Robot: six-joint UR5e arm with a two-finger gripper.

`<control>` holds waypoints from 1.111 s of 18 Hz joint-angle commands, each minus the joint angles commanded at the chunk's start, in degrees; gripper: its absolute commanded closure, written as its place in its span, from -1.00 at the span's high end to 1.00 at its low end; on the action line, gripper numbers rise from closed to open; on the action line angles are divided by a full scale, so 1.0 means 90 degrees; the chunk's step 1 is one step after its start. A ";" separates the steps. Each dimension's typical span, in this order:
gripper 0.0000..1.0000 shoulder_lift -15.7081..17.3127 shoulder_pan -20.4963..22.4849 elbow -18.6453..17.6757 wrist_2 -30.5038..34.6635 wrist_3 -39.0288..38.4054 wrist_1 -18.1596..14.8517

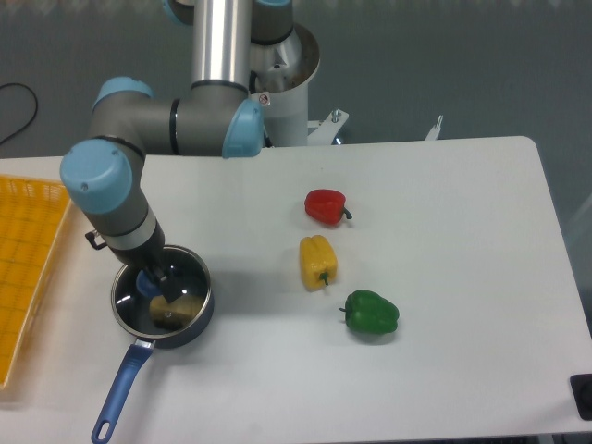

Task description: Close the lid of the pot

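A white rectangular table (444,213) with rounded corners fills most of the view, with a grey-green floor (444,65) behind it and the arm's pale pedestal base (282,88) standing at the table's far edge. At the far left, a yellow plastic lattice tray (23,268) lies partly out of view, just beside the small round dark saucepan (190,324), whose long blue handle (118,393) points toward the near edge. The round glass lid with its thin metal rim (125,294) sits on the saucepan, and something pale and yellowish shows through the glass. The two-finger gripper (159,282) hangs directly above the lid's centre, at the blue knob (148,282); its dark fingers flank the knob, but I cannot tell whether they clamp it or stand free.

Right of the pot lies a bare strip of tabletop, then three peppers in a slanted row near the middle: a red bell pepper (326,205) farthest back, a yellow bell pepper (317,261) below it, a green bell pepper (371,313) nearest. They lie apart from one another. The right portion of the table is bare white surface; a dark object (583,393) pokes in at the near right corner.
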 joint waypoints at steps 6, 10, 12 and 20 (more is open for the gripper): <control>1.00 0.0411 0.1580 0.0020 -0.0077 0.2099 -0.0353; 1.00 0.0373 0.2811 0.0068 -0.0078 0.3893 -0.0314; 1.00 0.0198 0.3320 0.0097 -0.0068 0.4706 -0.0265; 1.00 -0.0399 0.4025 0.0127 -0.0039 0.6555 0.0086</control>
